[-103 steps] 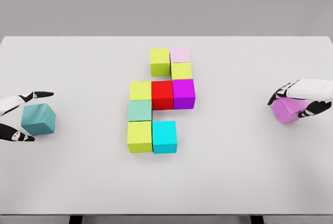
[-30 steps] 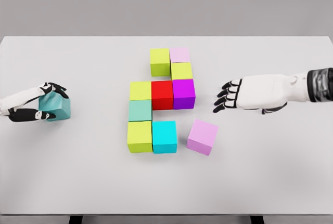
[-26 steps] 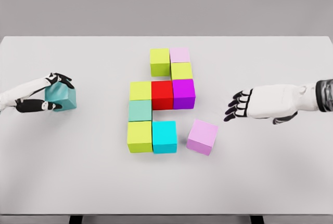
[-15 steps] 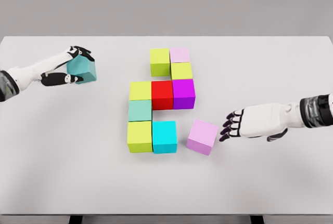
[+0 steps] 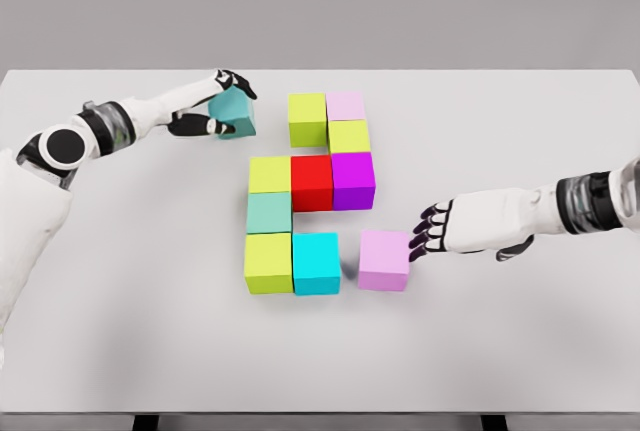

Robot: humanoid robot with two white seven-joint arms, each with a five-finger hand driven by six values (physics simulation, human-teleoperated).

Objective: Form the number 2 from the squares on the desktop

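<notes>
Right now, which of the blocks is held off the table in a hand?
The teal block, gripped by the left hand at the upper left; every other block rests on the table.

Ten cubes on the table [image 5: 520, 351]: four yellow-green, one teal, two lilac, one pale pink, one red, one cyan — plus two white robot hands

Simulated tabletop test scene: plain white desktop [image 5: 520, 351], flat grey backdrop from 10 to 2 o'clock, untextured coloured cubes [image 5: 311, 182] at centre.
</notes>
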